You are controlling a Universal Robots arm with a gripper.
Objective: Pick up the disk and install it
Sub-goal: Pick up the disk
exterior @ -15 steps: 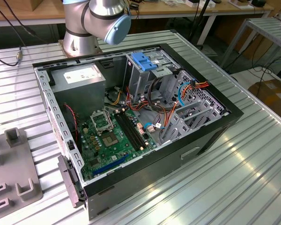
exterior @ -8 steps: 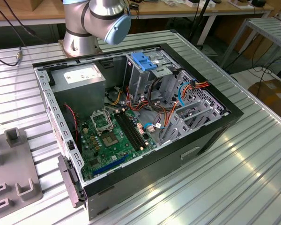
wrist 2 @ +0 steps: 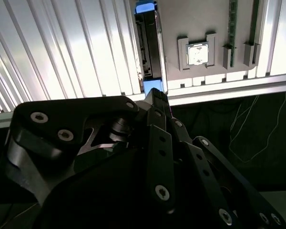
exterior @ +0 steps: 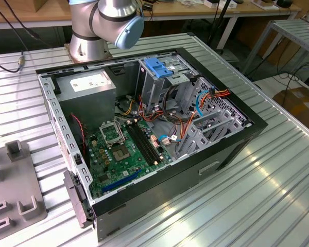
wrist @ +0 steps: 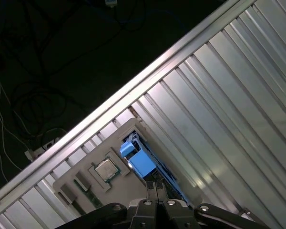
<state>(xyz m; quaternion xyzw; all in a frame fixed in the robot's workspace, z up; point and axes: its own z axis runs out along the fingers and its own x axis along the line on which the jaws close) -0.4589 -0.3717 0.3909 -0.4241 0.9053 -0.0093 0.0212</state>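
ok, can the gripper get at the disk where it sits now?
Probably yes. The gripper hangs right over the disk, which stands on edge on the grey holder with its upper edge bare; the processor chip sits apart, beside it.

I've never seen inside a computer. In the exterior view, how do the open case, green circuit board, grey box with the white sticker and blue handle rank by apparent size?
1. open case
2. green circuit board
3. grey box with the white sticker, which looks clearly smaller than the board
4. blue handle
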